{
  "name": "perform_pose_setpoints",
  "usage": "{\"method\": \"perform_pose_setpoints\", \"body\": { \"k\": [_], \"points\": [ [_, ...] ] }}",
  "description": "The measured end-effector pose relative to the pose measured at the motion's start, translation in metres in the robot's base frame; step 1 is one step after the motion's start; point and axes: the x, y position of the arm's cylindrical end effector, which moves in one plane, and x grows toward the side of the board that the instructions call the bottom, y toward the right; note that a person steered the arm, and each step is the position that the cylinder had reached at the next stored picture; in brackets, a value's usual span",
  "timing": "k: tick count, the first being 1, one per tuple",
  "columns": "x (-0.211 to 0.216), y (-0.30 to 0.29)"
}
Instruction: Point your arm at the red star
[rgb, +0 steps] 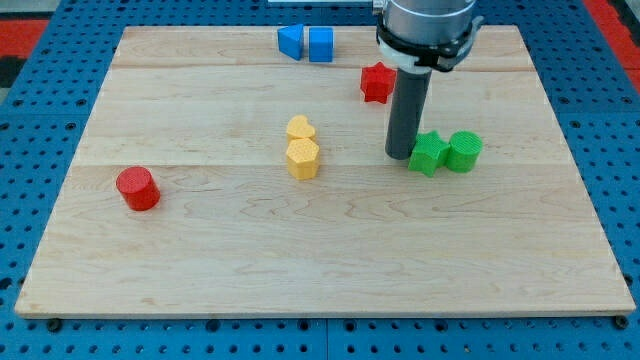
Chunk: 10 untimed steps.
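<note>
- Wooden board (330, 250) over blue pegboard (40, 120); no containers.
- My tip (399, 155) grasping nothing, touching green star (428, 153), below red star (377, 82) near top edge.
- Green cylinder (464, 150) beside it.

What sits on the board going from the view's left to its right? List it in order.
Red cylinder → yellow hexagonal block → red star → my tip → green star → green cylinder. Left out for overlapping: the other yellow block and the two blue blocks.
</note>
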Motion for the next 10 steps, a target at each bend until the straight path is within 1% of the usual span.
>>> {"method": "perform_pose_setpoints", "body": {
  "k": [1, 3, 5, 6, 7, 8, 9, 10],
  "points": [
    [0.015, 0.006],
    [0.02, 0.065],
    [0.053, 0.086],
    [0.053, 0.15],
    [0.051, 0.227],
    [0.048, 0.256],
    [0.045, 0.257],
    [0.028, 0.256]
  ]
}}
